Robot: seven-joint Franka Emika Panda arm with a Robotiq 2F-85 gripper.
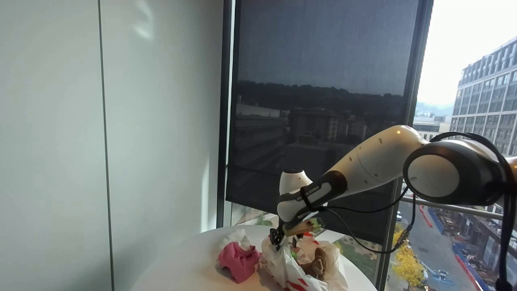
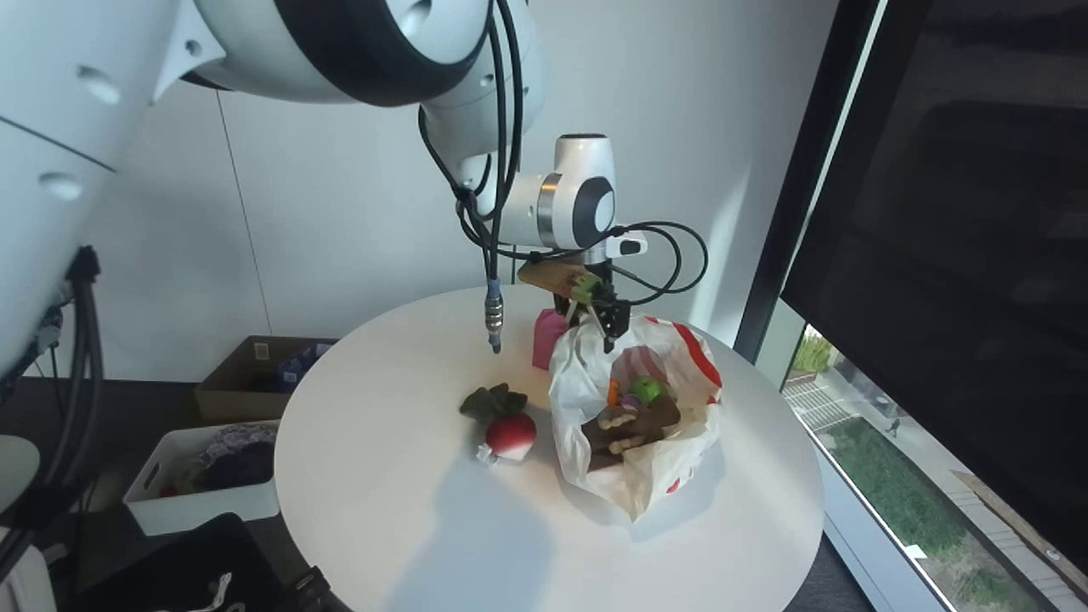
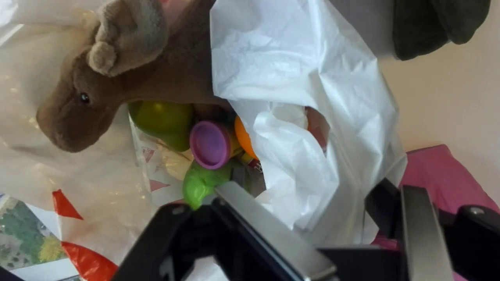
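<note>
I am holding the gripper [image 3: 310, 189] spread, with the white rim of the bag [image 3: 312, 70] lying between the fingers [image 3: 420, 226], while the bag is sitting on the tabletop [image 2: 365, 416], a brown plush [image 3: 148, 80] and a purple tub [image 3: 210, 144] showing inside and a pink bundle [image 1: 238, 262] resting just beside it.

A plush radish [image 2: 512, 435], pink cloth [image 1: 239, 262] and plastic bag [image 2: 654, 469] (nearest the window-side edge [image 2: 810, 476]) are carried by the round table [image 2: 365, 450].
</note>
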